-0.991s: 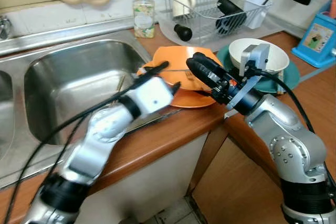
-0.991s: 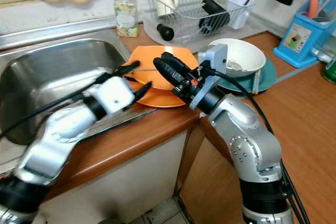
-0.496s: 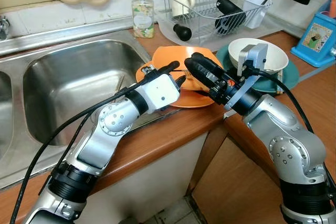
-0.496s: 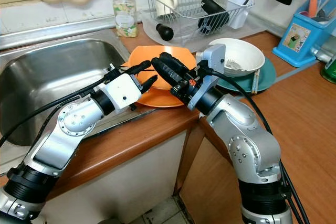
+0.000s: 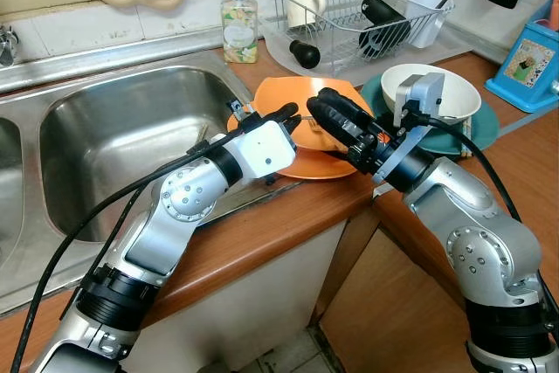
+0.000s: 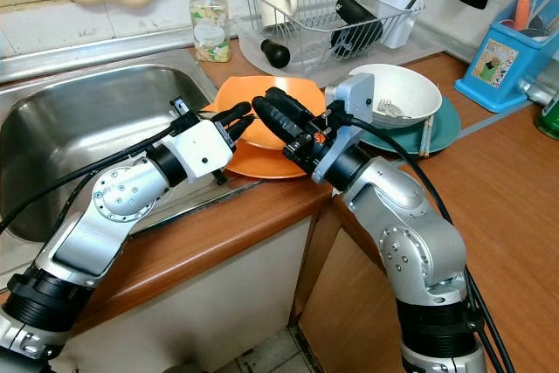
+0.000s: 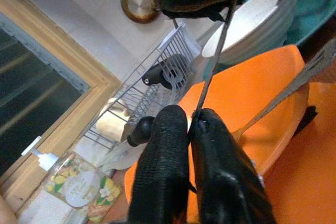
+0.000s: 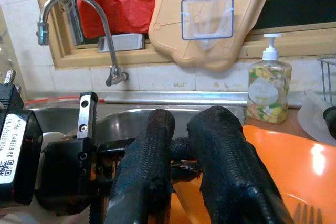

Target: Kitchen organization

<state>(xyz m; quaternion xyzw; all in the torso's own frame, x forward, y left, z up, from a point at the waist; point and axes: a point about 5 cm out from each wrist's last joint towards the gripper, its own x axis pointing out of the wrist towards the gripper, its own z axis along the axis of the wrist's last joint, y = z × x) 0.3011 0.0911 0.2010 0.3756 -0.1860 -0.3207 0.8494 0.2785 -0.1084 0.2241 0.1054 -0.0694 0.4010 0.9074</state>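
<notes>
Both claws meet over the orange plate (image 5: 327, 162) at the table edge beside the sink (image 5: 113, 141). The left claw (image 7: 190, 129) pinches a thin metal utensil (image 7: 212, 72); the right claw (image 8: 181, 148) has fingers pressed together. A fork (image 7: 294, 85) shows lying on the plate.

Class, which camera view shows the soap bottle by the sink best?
The left eye view: the soap bottle stands whole and upright beside the sink, pump included. The right eye view matches it. The right wrist view shows it whole but off to one side; the left wrist view cuts it off.
</notes>
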